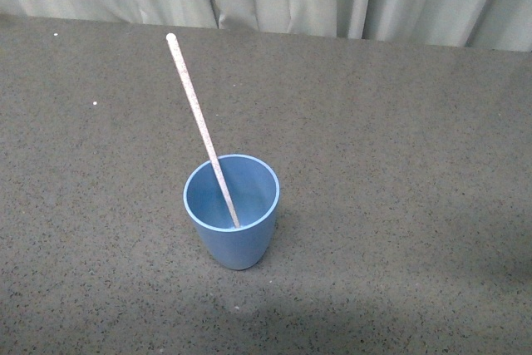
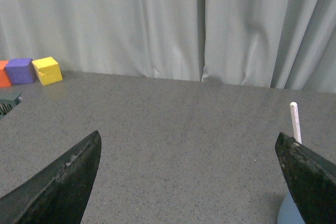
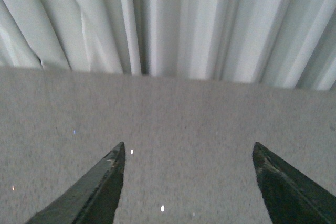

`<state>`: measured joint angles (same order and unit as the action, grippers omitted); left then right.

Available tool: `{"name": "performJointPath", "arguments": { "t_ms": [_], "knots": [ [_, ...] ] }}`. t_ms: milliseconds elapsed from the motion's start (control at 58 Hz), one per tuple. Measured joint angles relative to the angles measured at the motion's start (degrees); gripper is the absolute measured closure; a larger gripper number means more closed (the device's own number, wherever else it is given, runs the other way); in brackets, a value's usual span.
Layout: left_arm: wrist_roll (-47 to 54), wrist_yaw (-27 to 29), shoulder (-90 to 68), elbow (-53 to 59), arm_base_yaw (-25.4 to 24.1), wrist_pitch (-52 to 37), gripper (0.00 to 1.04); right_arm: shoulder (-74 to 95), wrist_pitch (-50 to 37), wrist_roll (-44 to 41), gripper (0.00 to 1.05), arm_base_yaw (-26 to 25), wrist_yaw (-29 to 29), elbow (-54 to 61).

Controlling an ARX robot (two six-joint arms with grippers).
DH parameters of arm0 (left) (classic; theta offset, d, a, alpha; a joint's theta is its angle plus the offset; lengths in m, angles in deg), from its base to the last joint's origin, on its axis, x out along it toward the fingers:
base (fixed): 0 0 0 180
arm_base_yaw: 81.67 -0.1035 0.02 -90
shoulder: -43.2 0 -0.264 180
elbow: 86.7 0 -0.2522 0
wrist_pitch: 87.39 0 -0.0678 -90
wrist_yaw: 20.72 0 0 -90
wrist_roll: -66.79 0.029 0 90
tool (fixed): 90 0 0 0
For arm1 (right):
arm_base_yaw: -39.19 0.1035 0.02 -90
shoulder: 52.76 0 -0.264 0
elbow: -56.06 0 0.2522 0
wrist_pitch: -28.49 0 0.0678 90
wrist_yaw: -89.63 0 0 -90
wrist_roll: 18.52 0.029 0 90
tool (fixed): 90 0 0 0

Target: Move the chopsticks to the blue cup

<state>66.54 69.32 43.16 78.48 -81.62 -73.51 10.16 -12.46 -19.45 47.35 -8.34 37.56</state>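
The pale speckled chopstick (image 1: 199, 122) stood tilted in the light blue plastic tumbler (image 1: 233, 245) on the grey counter (image 1: 399, 205), tip on its floor, leaning on the rim, being too long; transfer looked done. The left claw (image 2: 187, 137) and right claw (image 3: 189, 145) gaped wide, empty.

A dark grey speckled table (image 1: 399, 122) is seen across the front view. The blue cup (image 1: 237, 247) is set upright on it, just below the centre of the frame. 2 tiny white specks (image 1: 95, 104) are noted at the upper left. In the left wrist view, 3 cubes are lined up side by side on the table: a yellow block (image 2: 47, 71), a purple block (image 2: 20, 70) and an orange block (image 2: 3, 74).
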Motion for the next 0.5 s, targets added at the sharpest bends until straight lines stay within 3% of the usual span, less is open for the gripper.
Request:
{"name": "performJointPath", "arguments": {
  "t_ms": [69, 207, 276, 500],
  "knots": [
    [0.0, 0.0, 0.0, 0.0, 0.0, 0.0, 0.07, -3.1, 0.2, 0.1, 0.52, -0.9, 0.8, 0.4],
    [0.0, 0.0, 0.0, 0.0, 0.0, 0.0, 0.07, -11.8, 6.7, 0.3, 0.84, -2.8, 2.9, 2.6],
    [0.0, 0.0, 0.0, 0.0, 0.0, 0.0, 0.07, -16.7, 10.8, 0.3, 1.02, -6.6, 7.5, 3.5],
    [0.0, 0.0, 0.0, 0.0, 0.0, 0.0, 0.07, -29.1, 21.5, 0.5, 1.04, -8.0, 7.9, 4.5]
  ]
}}
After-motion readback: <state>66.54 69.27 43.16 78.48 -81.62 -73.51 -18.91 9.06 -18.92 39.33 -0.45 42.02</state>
